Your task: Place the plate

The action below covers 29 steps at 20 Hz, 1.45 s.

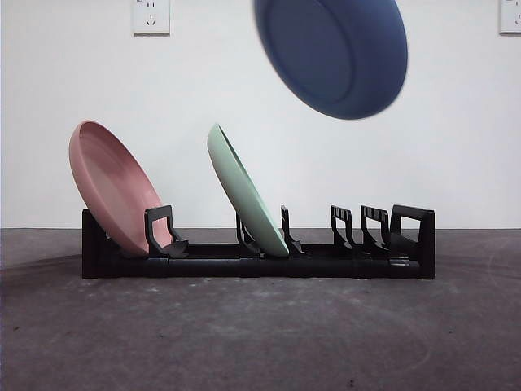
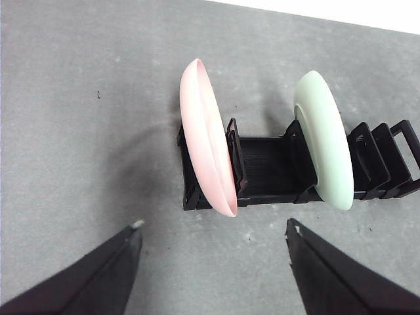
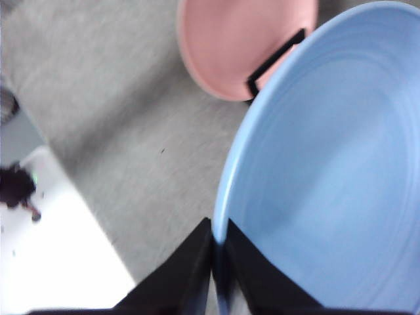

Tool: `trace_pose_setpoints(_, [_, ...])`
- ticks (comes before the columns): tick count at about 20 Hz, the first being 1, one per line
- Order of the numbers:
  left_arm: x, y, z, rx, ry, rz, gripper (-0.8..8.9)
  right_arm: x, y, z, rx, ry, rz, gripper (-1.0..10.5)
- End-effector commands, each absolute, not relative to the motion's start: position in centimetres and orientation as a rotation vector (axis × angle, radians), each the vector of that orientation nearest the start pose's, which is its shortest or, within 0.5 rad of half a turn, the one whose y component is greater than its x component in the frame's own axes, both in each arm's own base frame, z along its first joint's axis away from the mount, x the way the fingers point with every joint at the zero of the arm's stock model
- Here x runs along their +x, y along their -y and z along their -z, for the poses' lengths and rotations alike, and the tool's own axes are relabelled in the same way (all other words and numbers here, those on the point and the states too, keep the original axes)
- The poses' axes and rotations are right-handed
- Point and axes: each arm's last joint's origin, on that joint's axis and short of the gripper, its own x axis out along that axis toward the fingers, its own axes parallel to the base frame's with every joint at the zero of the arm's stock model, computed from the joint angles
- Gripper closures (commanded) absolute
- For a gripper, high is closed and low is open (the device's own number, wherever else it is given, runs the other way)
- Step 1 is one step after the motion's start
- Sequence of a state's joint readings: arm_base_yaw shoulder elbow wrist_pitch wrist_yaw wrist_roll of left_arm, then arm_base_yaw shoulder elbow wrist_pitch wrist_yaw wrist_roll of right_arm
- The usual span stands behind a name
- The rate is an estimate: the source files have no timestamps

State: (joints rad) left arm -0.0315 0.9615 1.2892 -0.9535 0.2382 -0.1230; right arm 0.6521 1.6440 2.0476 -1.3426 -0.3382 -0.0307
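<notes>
My right gripper (image 3: pixel 218 262) pinches the blue plate (image 1: pixel 334 53) by its rim, holding it tilted above the black rack (image 1: pixel 260 261), over the empty slots beyond the green plate (image 1: pixel 244 191) and pink plate (image 1: pixel 114 187). My left gripper (image 2: pixel 213 252) waits, jaws wide.

Blue plate (image 1: pixel 332 55) blurred and cut off at the front view's top edge; holding hand apparently out of frame there.
</notes>
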Motion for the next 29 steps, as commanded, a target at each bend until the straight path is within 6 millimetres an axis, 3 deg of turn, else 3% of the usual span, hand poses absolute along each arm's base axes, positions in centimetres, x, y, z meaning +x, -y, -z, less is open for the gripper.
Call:
trace_pose_setpoints(1, [15.9, 1.2, -40.7, -0.182, -0.613, 0.230, 4.61, 19.9, -19.8, -44.0, -0.299, -0.991, -0.939, 9.3])
trace_pose_setpoints(6, [15.9, 1.2, -40.7, -0.182, -0.614, 0.230, 4.61, 14.2, -19.8, -42.0, -0.496, -0.993, -0.867, 9.3])
trace_pose_setpoints(10, [15.9, 1.2, -40.6, -0.182, -0.617, 0.229, 4.61, 11.7, -19.8, -39.1, -0.570, -0.990, -0.812, 9.3])
trace_pose_setpoints(19, [15.9, 1.2, -40.6, -0.183, -0.618, 0.229, 4.61, 9.3, -23.5, -27.6, -0.513, -1.009, -0.816, 9.3])
trace_pose_setpoints(23, [15.9, 1.2, -40.6, -0.183, -0.618, 0.229, 4.61, 8.6, -24.3, -24.5, -0.501, -0.928, -0.813, 9.3])
trace_pose_setpoints(29, [15.9, 1.2, -40.6, -0.182, -0.618, 0.229, 4.61, 9.3, -26.4, -20.7, -0.573, -0.938, -0.812, 9.3])
